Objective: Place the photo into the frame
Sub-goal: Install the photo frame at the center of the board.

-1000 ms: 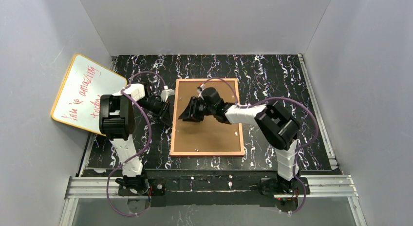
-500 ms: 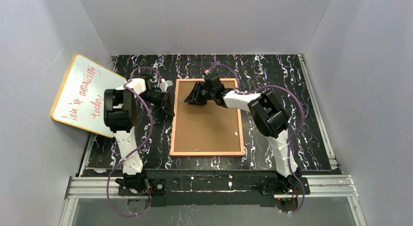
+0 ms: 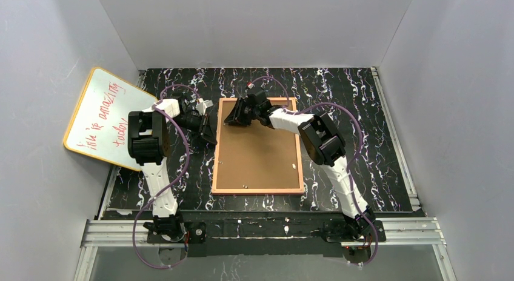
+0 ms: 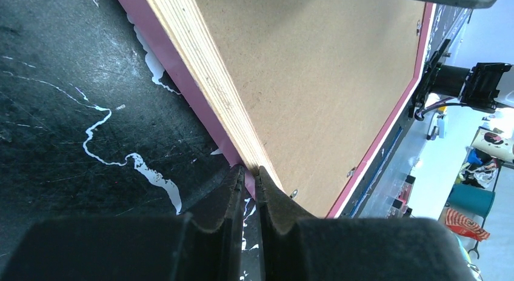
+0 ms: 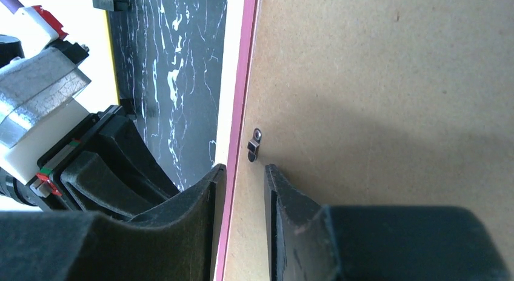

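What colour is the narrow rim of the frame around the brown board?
The frame rim is pink, clearest in the right wrist view.

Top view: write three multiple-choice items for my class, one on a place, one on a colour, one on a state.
1. Where is the whiteboard relative to the frame?
A. right of it
B. lying on it
C. left of it, leaning at the wall

2. What colour is the frame's rim?
A. pink
B. green
C. blue

3. How does the frame lie?
A. standing upright
B. flat, brown back up
C. flat, glass up

Key:
1 C: the whiteboard leans at the left wall, apart from the frame.
2 A: both wrist views show a pink edge.
3 B: the plain brown back faces up on the table.
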Robot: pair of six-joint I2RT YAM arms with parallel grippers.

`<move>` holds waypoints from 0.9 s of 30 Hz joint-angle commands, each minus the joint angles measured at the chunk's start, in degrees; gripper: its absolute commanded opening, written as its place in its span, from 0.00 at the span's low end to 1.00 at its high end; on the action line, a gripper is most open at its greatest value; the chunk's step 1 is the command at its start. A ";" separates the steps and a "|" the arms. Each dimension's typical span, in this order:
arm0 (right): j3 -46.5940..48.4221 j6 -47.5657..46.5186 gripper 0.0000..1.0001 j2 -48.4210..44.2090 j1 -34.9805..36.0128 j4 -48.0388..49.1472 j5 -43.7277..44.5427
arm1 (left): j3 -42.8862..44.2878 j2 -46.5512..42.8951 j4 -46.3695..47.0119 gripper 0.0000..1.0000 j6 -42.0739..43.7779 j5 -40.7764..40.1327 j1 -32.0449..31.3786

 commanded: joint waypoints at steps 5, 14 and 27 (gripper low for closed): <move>4.09 1.16 0.35 4.30 0.00 0.16 -1.67 | -2.96 1.02 3.44 0.06 3.59 -4.02 -1.24; 4.58 3.64 0.35 5.69 0.62 2.46 -4.50 | -3.70 0.82 3.74 0.05 3.98 -3.97 -1.28; 4.61 7.87 0.32 6.38 1.72 3.73 -2.48 | -3.40 0.77 3.94 0.04 4.02 -3.65 -1.28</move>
